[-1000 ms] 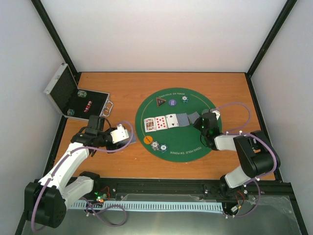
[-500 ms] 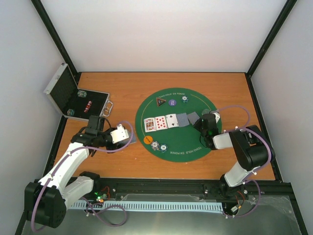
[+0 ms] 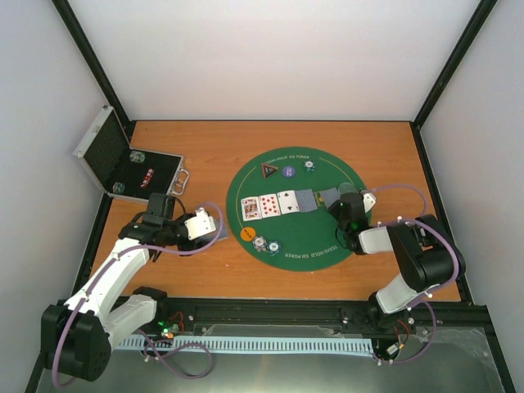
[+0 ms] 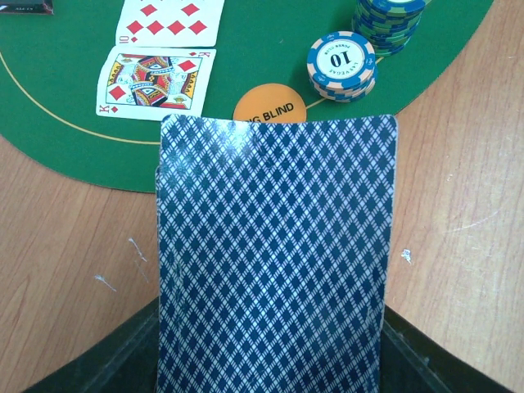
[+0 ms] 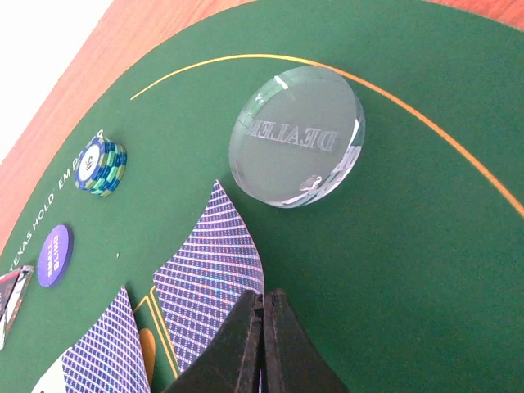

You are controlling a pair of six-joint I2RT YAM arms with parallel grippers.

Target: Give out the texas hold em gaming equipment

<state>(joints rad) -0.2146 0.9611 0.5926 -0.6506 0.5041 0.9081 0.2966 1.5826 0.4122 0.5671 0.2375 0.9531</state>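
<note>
Left claw: the left claw (image 4: 270, 360) holds the blue-backed cards (image 4: 274, 246) upright, a dark finger at each side edge, jaws partway apart.
Ahead of the left claw: the orange Big Blind button (image 4: 270, 108) peeks over the cards' top edge. The chip stack marked 10 (image 4: 341, 65) is beyond to the right. The king of diamonds (image 4: 151, 82) and ten of diamonds (image 4: 170, 20) lie face up to the left.
Right claw: the right claw (image 5: 262, 304) is closed tight, its tips at the near edge of a face-down card (image 5: 214, 270) on the green mat (image 5: 409, 270). I cannot tell whether it pinches the card.
Ahead of the right claw: the clear Dealer disc (image 5: 295, 135) is just beyond. The blue-green chip stack (image 5: 101, 164) and purple disc (image 5: 54, 255) are farther left.
Only the wrist views: the lettering on the button, chip and disc.
Only the overhead view: the row of five cards (image 3: 286, 201), three face up and two face down. The open silver case (image 3: 123, 164) sits on the tabletop (image 3: 205, 270) beyond the left claw.
</note>
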